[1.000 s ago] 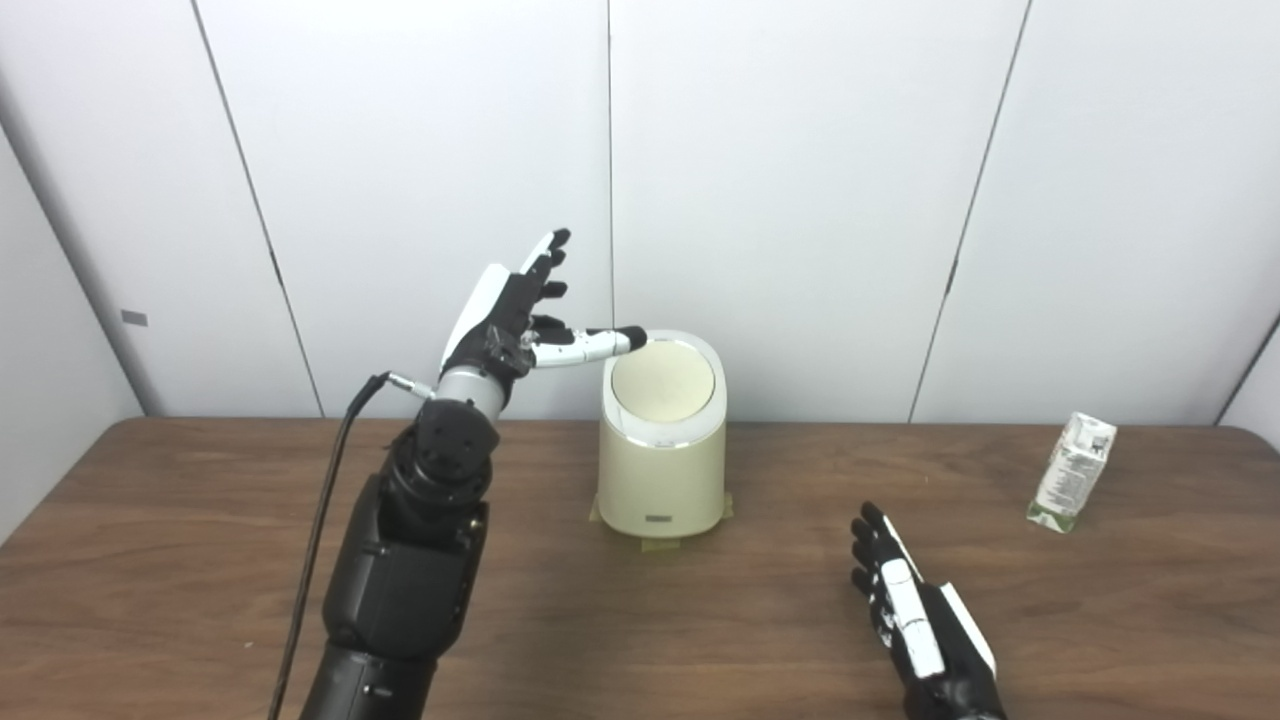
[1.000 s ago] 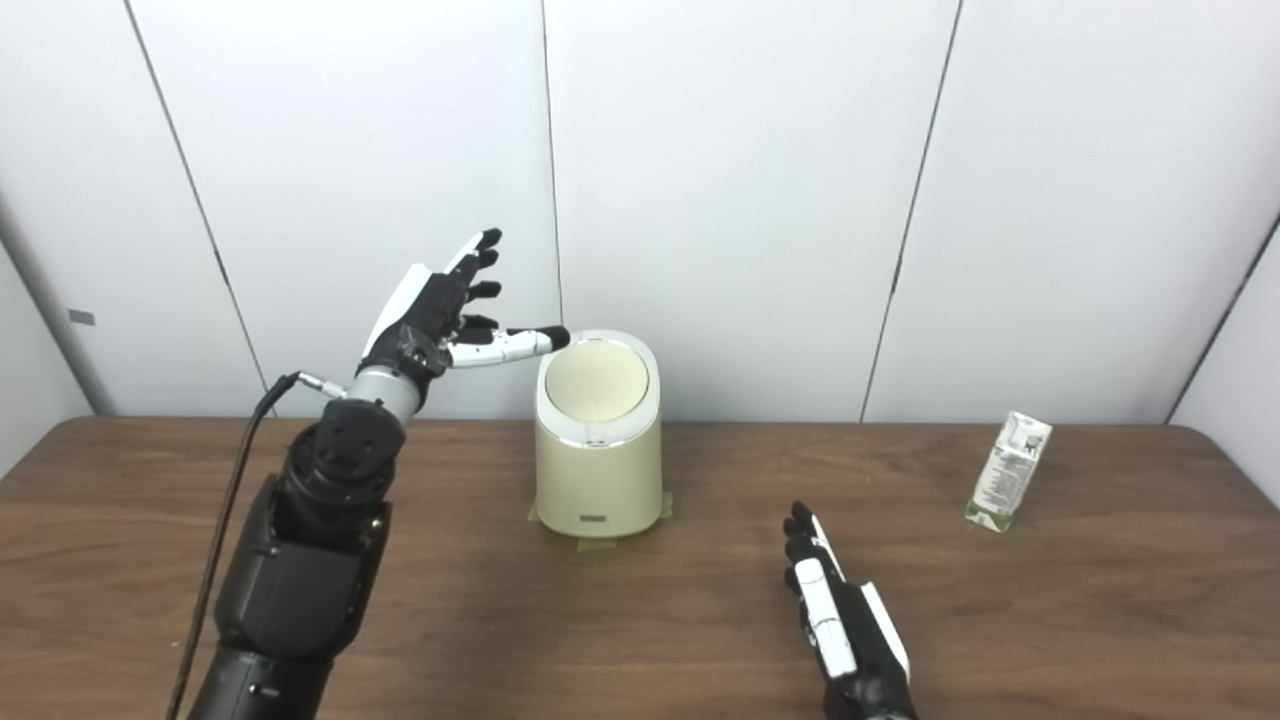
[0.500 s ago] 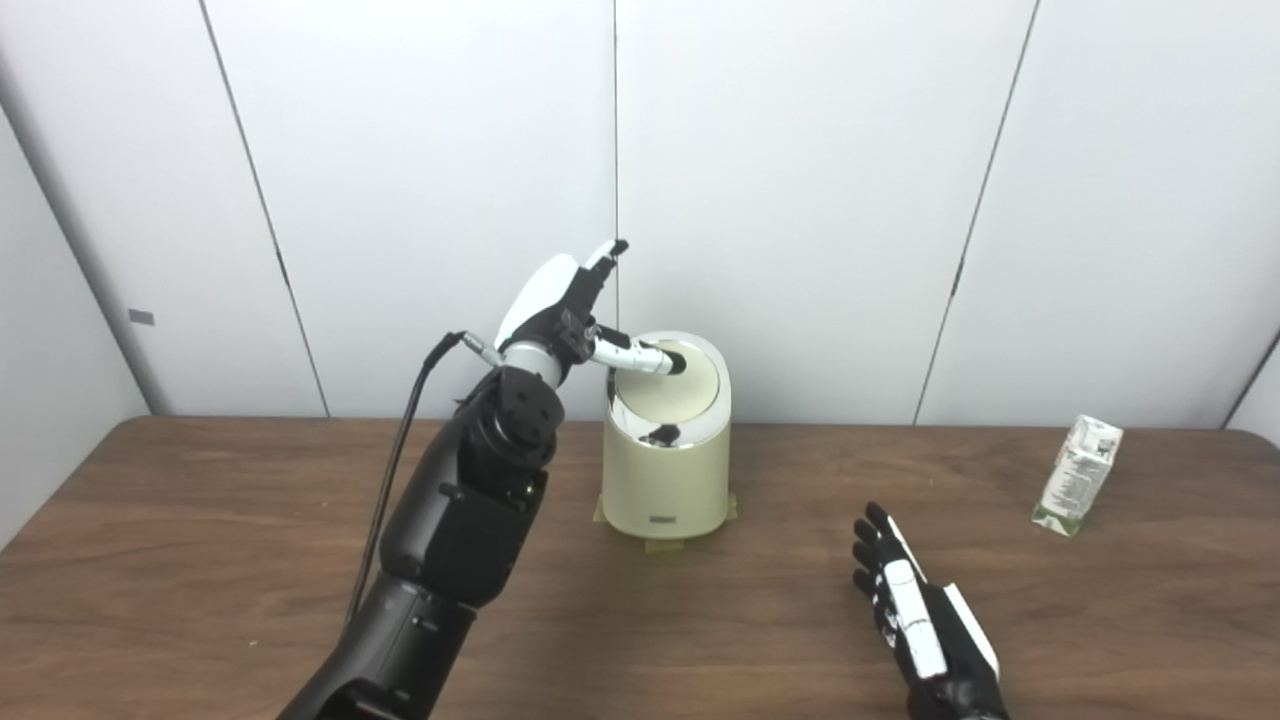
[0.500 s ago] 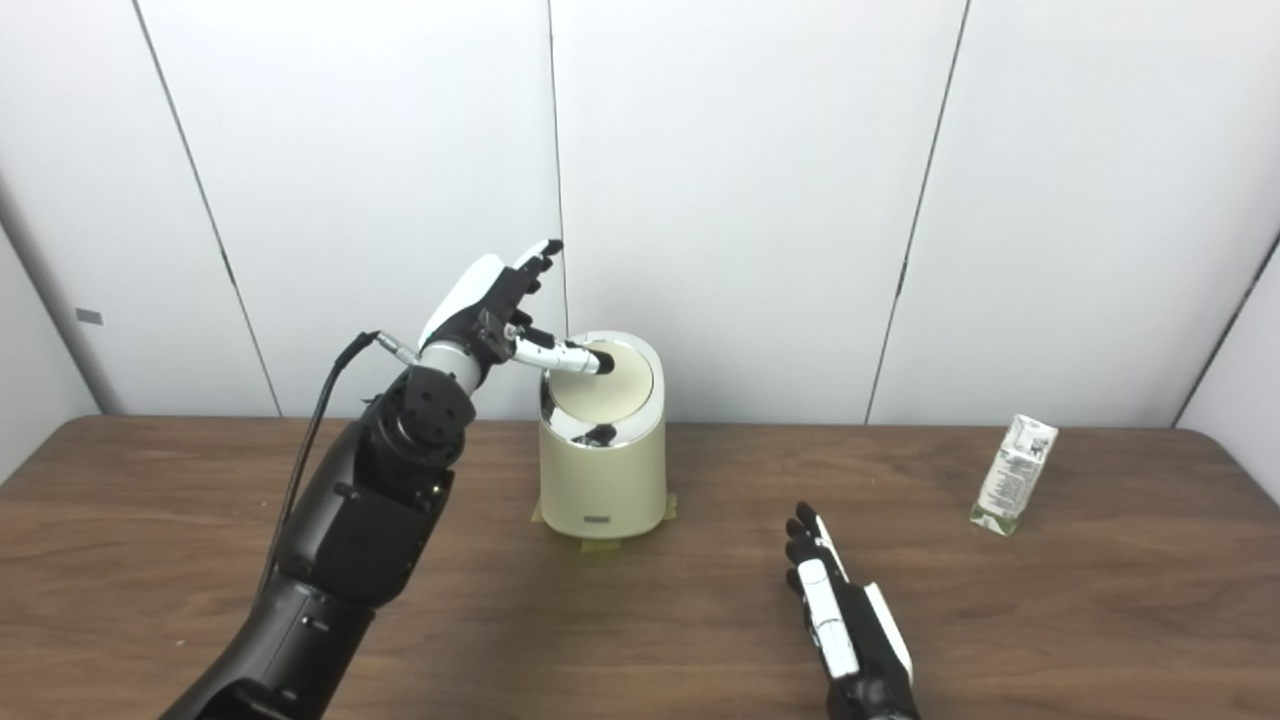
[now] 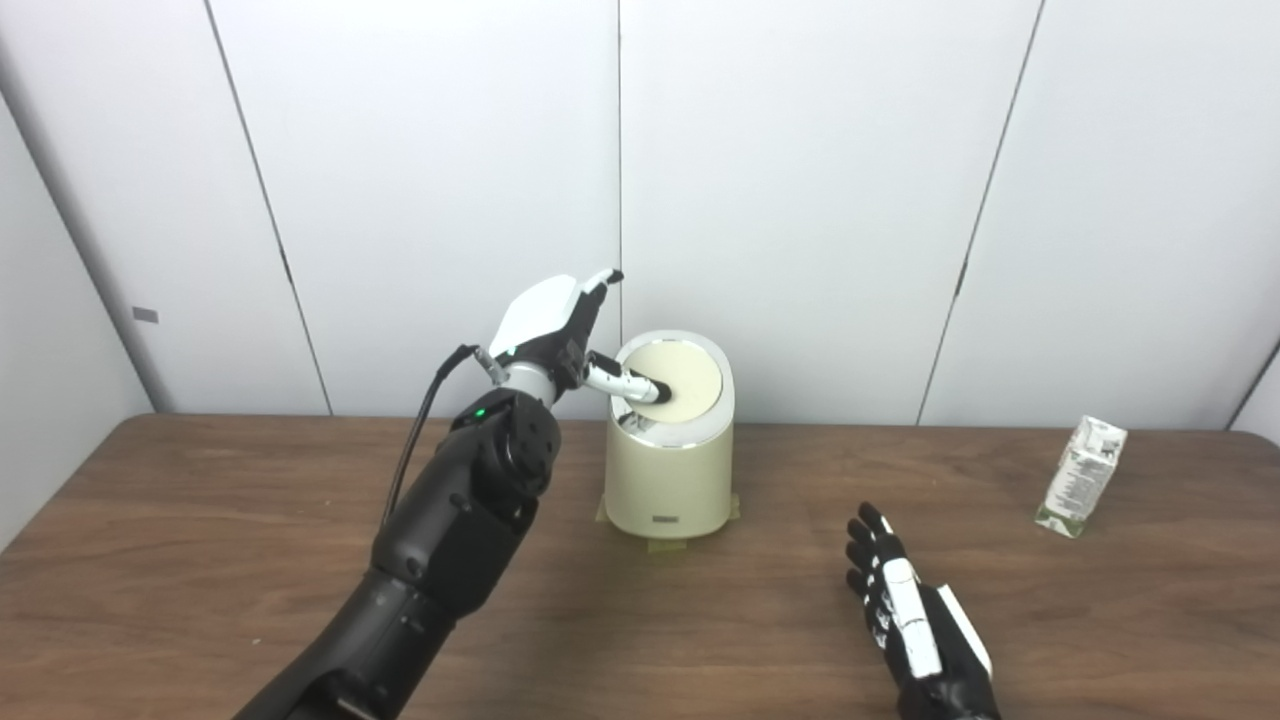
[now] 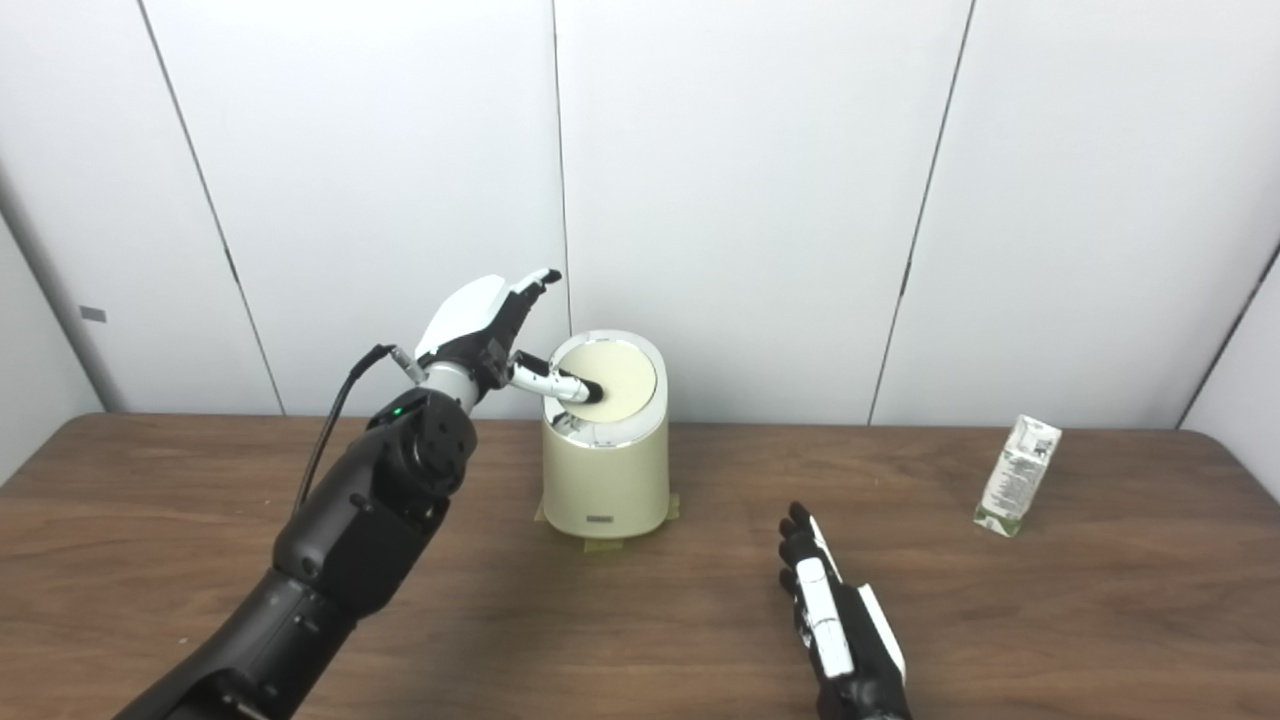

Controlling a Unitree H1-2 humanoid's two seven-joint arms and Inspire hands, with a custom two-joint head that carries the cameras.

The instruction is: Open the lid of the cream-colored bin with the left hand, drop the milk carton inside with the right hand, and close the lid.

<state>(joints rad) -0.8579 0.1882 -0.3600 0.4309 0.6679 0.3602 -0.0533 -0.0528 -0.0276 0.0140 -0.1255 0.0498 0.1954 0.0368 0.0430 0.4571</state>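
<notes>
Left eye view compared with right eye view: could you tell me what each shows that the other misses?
Only the left eye view: more of the table's left edge. Only the right eye view: more of the table's right edge. Both: left hand with a digit on the cream-colored bin lid, right hand open, milk carton standing far right.

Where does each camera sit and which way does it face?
Left eye view: on the head, looking down and forward across the table to the wall; both arms enter from the bottom edge.
Right eye view: beside it, a little to the right, same aim; the same arms show.
Shared: the left hand open, with its thumb on the bin lid, the right hand open and held above the table, and the milk carton standing far right.
</notes>
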